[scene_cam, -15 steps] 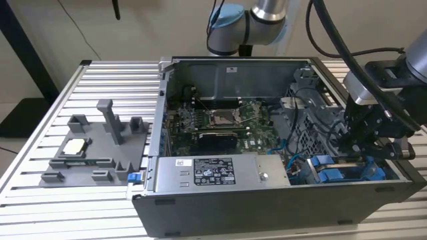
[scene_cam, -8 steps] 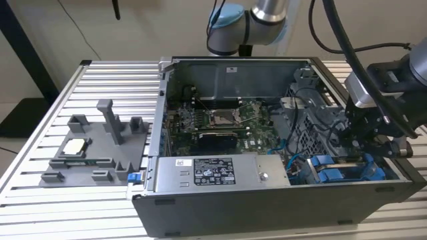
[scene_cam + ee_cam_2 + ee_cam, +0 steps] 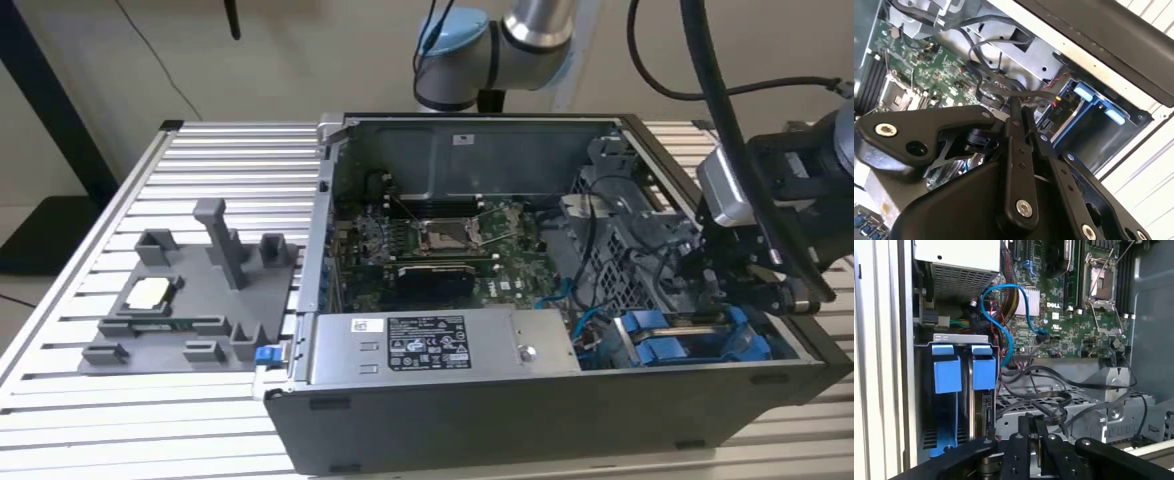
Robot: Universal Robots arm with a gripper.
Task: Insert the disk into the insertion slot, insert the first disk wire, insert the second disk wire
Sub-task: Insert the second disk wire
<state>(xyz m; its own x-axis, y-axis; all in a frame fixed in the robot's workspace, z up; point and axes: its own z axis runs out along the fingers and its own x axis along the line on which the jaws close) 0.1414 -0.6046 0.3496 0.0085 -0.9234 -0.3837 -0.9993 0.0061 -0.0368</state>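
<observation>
Black claw [image 3: 747, 290] beside insertion slot [image 3: 694, 340]

A robotics lab: an opened computer case [image 3: 561, 300] lies on a slatted aluminium desk [image 3: 80, 260] beside a grey parts fixture [image 3: 187, 310].

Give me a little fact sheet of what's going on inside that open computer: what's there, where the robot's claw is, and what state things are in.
Setting: open computer case lying on a slatted metal table
Gripper position: gripper inside the case, over dark cables beside the drive bay
Gripper fingers: closed together, nothing seen between them
Insertion slot: blue-tabbed insertion slot near the case's corner
Blue cable: blue cable looping from the motherboard toward the slot
Processor socket: socket open on the board
Outside the case: grey fixture tray on the exterior view's left
</observation>
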